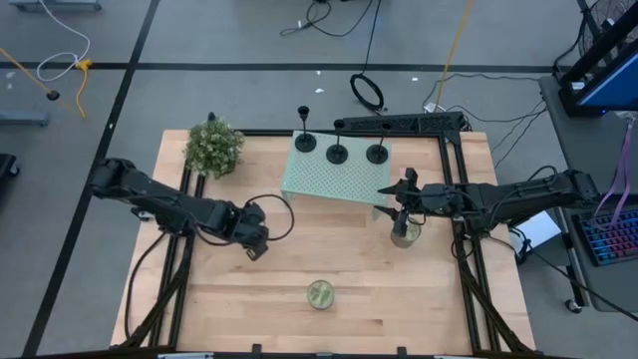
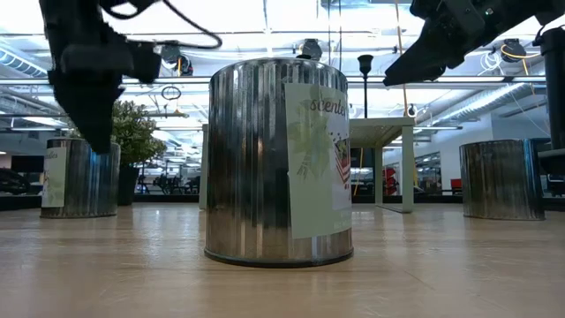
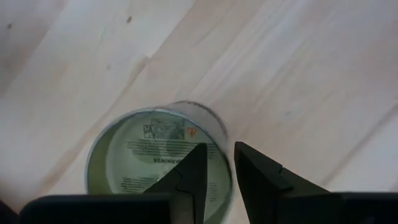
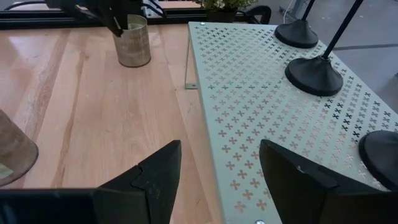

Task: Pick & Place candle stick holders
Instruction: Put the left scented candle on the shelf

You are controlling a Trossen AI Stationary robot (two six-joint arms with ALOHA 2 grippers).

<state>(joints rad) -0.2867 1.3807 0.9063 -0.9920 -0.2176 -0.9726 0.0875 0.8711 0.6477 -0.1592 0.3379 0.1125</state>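
Note:
Three matte-black candle stick holders (image 1: 337, 153) stand by their disc bases on a pale green perforated platform (image 1: 319, 184) at the table's far middle. They also show in the right wrist view (image 4: 314, 74). My right gripper (image 4: 217, 149) is open and empty. It hovers by the platform's right near corner, above a greenish-gold jar (image 1: 405, 234). My left gripper (image 3: 219, 149) is at the table's left middle, narrowly open over the rim of another jar (image 3: 155, 162). My left gripper comes from above, pointing down, at the jar's rim (image 3: 225, 140). One finger (image 3: 193, 168) is inside the jar and one finger (image 3: 261, 171) is outside, with the rim passing between them. The jar stands upright with its bottom on the table.
A third jar (image 1: 320, 294) stands near the table's near edge, and fills the middle of the low view (image 2: 278, 159). A potted plant (image 1: 213, 147) stands at the far left corner. Bare wood lies between the jars. Black frame rails run along both table sides.

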